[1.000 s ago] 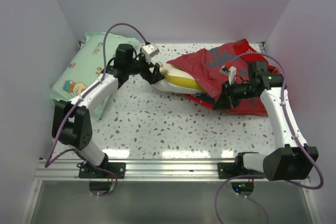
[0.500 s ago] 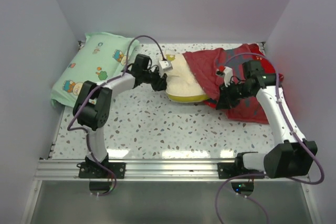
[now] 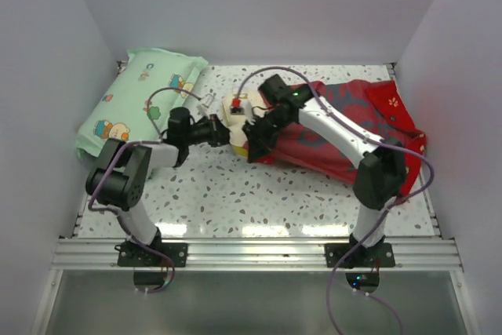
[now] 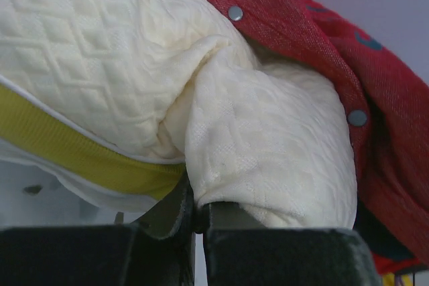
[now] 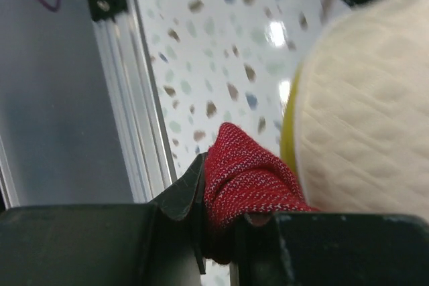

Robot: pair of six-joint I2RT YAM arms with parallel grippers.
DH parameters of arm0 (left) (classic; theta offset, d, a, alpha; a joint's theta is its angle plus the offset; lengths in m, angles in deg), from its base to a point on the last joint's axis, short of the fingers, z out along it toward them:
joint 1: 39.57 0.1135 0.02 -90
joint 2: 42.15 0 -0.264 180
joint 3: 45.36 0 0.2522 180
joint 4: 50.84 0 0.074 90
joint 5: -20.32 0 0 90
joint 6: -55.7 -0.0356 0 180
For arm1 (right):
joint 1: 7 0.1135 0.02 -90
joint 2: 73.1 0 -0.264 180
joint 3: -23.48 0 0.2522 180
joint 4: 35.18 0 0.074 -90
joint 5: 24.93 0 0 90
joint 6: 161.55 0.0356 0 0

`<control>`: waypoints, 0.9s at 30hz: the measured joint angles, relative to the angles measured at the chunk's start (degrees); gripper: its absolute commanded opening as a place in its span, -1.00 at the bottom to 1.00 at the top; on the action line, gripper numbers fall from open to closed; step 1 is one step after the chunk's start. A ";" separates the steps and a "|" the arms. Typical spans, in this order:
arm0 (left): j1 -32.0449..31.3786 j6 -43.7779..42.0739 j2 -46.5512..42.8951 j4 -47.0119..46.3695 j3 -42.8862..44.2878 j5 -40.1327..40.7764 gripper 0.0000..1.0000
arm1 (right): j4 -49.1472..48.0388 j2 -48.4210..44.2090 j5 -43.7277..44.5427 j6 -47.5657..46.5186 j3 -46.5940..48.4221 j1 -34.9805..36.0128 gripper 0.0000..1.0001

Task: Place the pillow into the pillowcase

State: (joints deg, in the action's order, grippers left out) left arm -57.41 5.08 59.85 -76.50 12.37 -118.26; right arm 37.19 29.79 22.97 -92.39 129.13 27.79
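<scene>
Top external: pillowcase (image 3: 388,111) on speckled table (image 3: 259,194), pale walls (image 3: 259,5), seemingly aluminium rail (image 3: 259,253).

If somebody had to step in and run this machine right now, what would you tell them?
Left end effector: shut on a fold of the pillow at its exposed end.
Right end effector: shut on the hem of the pillowcase, beside that end.
Both things lie in the middle of the table, the case stretching to the right.
Done: most of the pillow is inside the case.
Left: draw the hem over the protruding cream end, then let go.
</scene>
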 measured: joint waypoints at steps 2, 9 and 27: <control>4.22 3.45 -4.81 -0.50 -3.28 0.79 -1.00 | 0.35 4.66 -1.27 -0.04 8.90 4.48 -1.00; 19.43 -4.15 -27.32 11.89 -2.36 -0.74 -1.00 | -0.52 16.59 -6.49 -1.29 30.12 12.44 -1.00; 31.52 -85.68 -17.70 91.95 21.66 1.03 1.00 | 13.14 1.22 4.74 -12.15 15.82 -16.41 0.97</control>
State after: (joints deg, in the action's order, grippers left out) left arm -25.90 -80.60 42.14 15.46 34.03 -117.23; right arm 50.33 31.01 27.71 -104.54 144.96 11.37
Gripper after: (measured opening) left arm 0.996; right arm 0.985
